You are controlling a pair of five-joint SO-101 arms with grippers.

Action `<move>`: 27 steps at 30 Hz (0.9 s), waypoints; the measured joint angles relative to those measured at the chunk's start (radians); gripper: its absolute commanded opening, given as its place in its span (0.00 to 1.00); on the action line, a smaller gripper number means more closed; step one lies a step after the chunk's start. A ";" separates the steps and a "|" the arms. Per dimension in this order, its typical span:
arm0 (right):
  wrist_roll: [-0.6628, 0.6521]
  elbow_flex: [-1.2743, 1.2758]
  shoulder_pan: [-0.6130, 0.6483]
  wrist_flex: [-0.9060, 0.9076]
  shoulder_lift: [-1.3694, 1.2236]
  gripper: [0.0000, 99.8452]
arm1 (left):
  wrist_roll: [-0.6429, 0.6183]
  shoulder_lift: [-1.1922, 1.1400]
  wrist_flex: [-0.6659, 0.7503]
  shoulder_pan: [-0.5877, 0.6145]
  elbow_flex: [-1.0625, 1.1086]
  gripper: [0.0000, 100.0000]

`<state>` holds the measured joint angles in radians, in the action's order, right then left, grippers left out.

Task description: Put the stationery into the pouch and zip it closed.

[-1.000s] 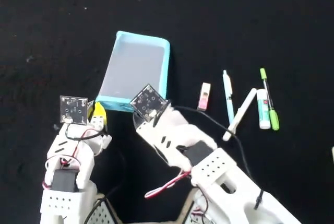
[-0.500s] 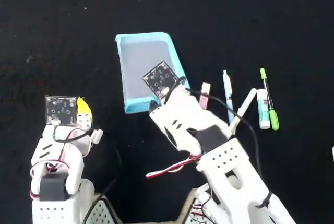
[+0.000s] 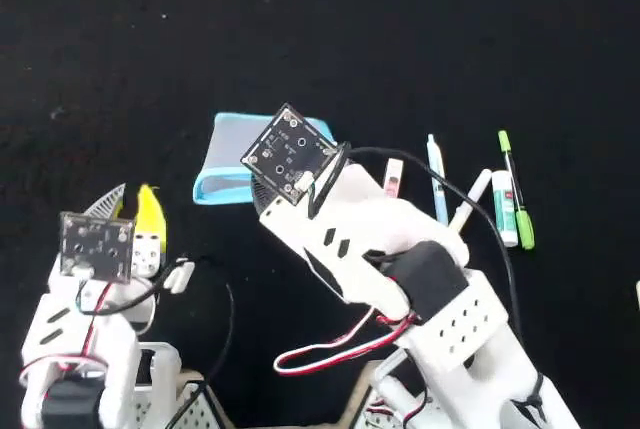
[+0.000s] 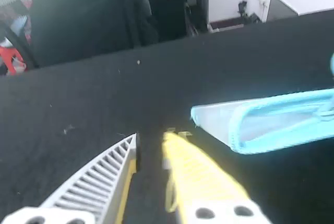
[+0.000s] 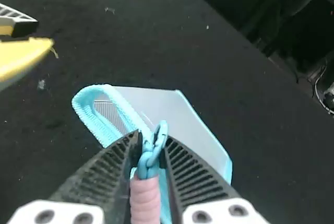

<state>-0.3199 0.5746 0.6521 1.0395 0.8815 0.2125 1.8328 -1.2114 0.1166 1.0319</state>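
**Right arm has the pouch by its zip**

We've got the right gripper (image 5: 148, 139) clamped on the blue zip pull (image 5: 155, 143) of the pouch (image 3: 225, 149), just left of centre in the high view. The left gripper (image 4: 148, 141) sits lower left, jaws a little apart with nothing between them. Pens (image 3: 437, 184), glue stick (image 3: 503, 211) and a small pink item (image 3: 392, 179) lie on the black table (image 3: 100, 69), right of centre.

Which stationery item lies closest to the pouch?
The short pink-and-white piece; the blue pen, next nearest, lies farther from the pouch.
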 measured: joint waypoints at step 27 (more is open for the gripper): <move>-0.003 0.000 0.002 0.000 0.000 0.01 | -0.008 -0.658 -0.347 -0.158 -0.583 0.15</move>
<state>-0.3230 0.5746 0.6536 1.0395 0.8815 0.2048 1.1745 -1.5581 -0.0414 0.4488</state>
